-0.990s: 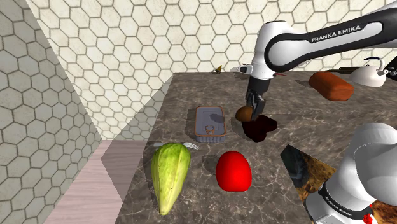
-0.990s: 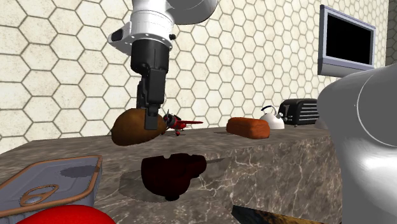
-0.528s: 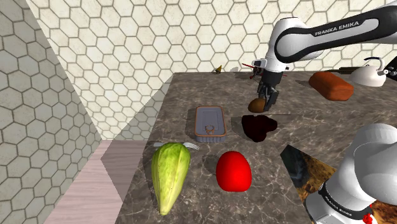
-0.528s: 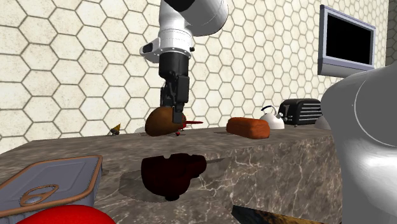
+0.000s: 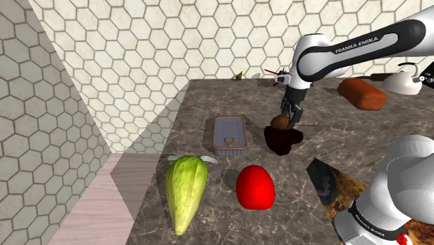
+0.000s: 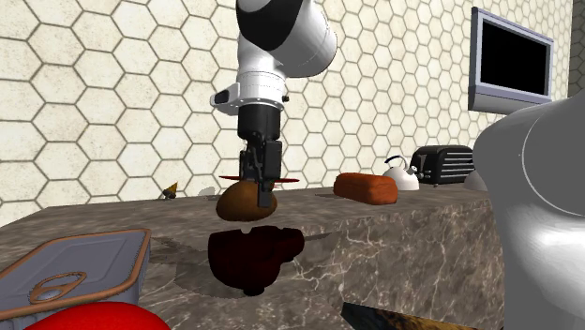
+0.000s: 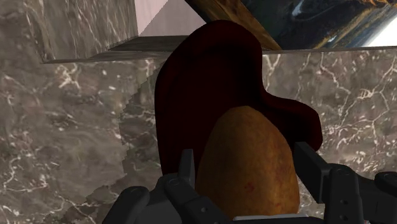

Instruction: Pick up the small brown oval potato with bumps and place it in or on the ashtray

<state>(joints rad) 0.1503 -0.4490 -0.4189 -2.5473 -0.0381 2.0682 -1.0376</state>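
grip: my fingers (image 6: 263,188) clamped on the brown potato (image 7: 248,167) | where: potato off the counter (image 5: 229,97), just above the dark red ashtray (image 6: 253,255) near the stand-side edge | done: pick-up | left, I judge: lower, release into ashtray

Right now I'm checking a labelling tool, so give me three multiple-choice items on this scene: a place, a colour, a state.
1. Relative to the ashtray, the potato is: A under it; B just above it; C far from it.
2. The ashtray is: A white; B green; C dark red.
3. The gripper is: A shut on the potato; B open, empty; C shut on nothing.
Key: B, it hangs over the ashtray; C, its bowl shows dark red; A, both fingers clasp the potato.
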